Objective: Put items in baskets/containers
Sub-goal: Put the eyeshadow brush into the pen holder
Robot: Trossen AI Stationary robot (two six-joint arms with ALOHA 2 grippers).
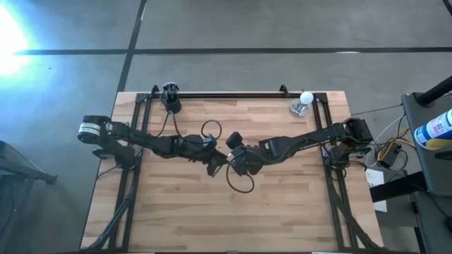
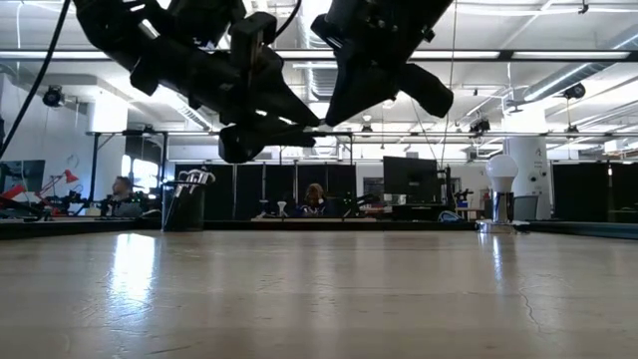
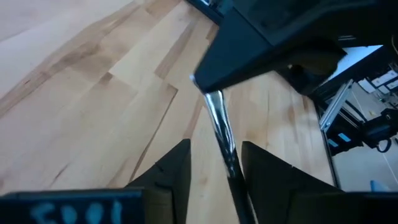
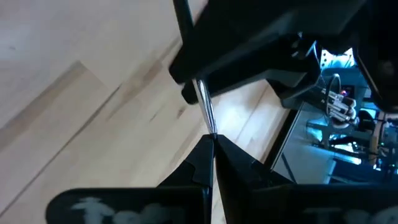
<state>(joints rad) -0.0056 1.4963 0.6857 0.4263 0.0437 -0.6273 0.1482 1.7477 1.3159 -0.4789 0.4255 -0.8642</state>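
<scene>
Both arms meet above the middle of the wooden desk. The right gripper has its fingers clenched on a thin silver-banded brush; the left gripper has its fingers spread around the same brush. The black cup, holding brushes, stands at the desk's far edge; a white bulb stands opposite.

lab/workshop; ceiling strip lights; monitors; seated person; concrete floor

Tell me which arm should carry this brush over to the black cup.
Probably left. The black cup stands at the table's back-left, on that arm's side, and the left gripper, open, straddles the brush that the right gripper pinches.
</scene>
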